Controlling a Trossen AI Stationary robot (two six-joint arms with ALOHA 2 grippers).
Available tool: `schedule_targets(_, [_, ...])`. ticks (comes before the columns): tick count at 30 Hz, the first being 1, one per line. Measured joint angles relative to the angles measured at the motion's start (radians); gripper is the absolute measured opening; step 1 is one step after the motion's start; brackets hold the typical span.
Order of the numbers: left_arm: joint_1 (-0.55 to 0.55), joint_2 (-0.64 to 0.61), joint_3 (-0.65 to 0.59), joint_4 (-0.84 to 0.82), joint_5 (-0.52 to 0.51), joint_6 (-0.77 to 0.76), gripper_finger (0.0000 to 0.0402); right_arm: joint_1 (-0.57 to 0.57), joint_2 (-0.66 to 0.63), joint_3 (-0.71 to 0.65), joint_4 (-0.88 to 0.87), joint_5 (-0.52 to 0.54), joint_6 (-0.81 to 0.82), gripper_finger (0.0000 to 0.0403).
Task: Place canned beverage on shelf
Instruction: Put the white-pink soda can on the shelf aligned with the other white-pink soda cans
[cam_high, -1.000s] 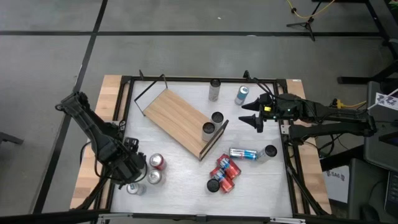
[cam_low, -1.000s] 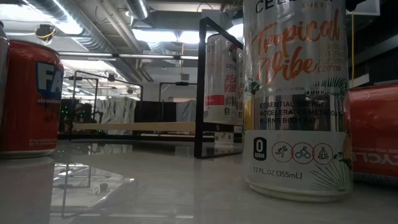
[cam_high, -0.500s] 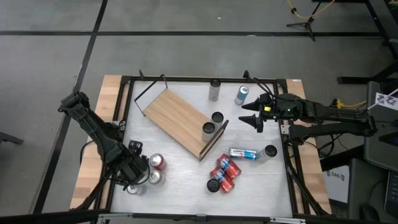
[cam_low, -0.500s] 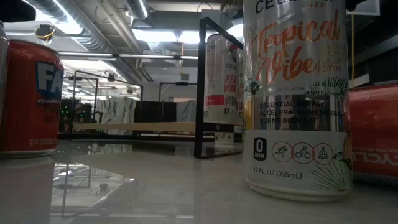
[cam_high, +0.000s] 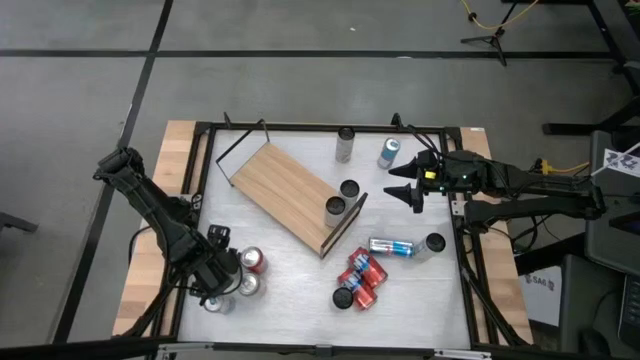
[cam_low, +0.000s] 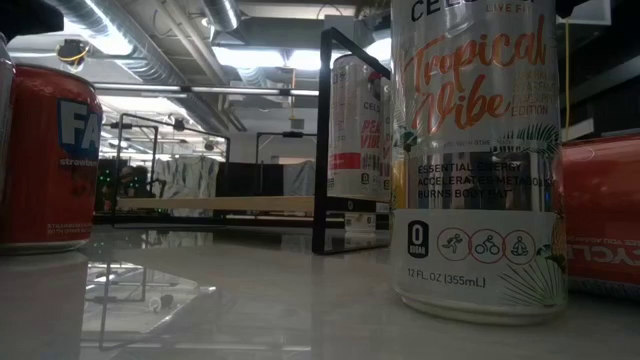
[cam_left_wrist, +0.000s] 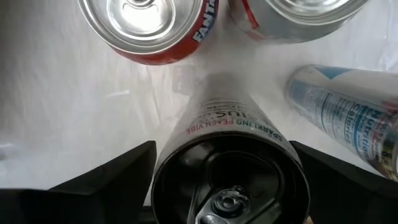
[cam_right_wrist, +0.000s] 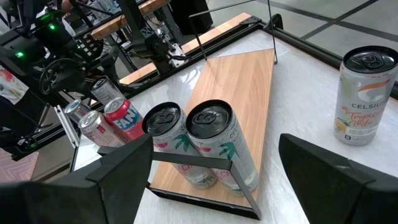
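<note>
The shelf (cam_high: 292, 195) is a light-wood board on a black wire frame, lying slantwise mid-table. Two upright cans (cam_high: 349, 188) (cam_high: 335, 208) stand at its right end. My left gripper (cam_high: 215, 275) points down at the near left, open. Its fingers (cam_left_wrist: 118, 177) stand on either side of an upright black-topped can (cam_left_wrist: 230, 180). I cannot tell whether they touch its wall. That can is hidden under the gripper in the high view. My right gripper (cam_high: 412, 190) hovers open just right of the shelf, with nothing between its fingers.
A red Fanta can (cam_left_wrist: 149, 25), another can (cam_left_wrist: 298, 15) and an upright blue-white can (cam_left_wrist: 348, 112) crowd the left gripper. Two cans (cam_high: 345, 143) (cam_high: 389, 152) stand at the far edge. A lying can (cam_high: 392, 247) and red cans (cam_high: 358, 278) sit near right.
My left gripper has come down over the black-topped can at the near left and then kept still. Its fingers have stayed open. No can has moved.
</note>
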Motion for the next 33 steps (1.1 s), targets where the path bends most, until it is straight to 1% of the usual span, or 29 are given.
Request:
schedule_targets(5, [0.0, 0.0, 0.0, -0.001, 0.006, -0.014, 0.0325, 0.0, 0.0, 0.0, 0.0, 0.0, 0.0, 0.0342])
schedule_targets(16, [0.002, -0.001, 0.0, -0.002, 0.028, -0.109, 0.0242, 0.0, 0.0, 0.0, -0.001, 0.0, 0.0, 0.0342])
schedule_targets(21, [0.023, -0.001, 0.0, -0.002, 0.041, -0.182, 0.0238, 0.0, 0.0, 0.0, -0.001, 0.0, 0.0, 0.0342])
schedule_targets(27, [0.084, -0.001, 0.001, -0.006, 0.11, -0.211, 0.0239, 0.0, 0.0, 0.0, -0.001, 0.0, 0.0, 0.0342])
schedule_targets(33, [0.155, 0.002, 0.034, -0.048, 0.208, -0.212, 0.0239, 0.0, 0.0, 0.0, -0.002, 0.0, 0.0, 0.0342])
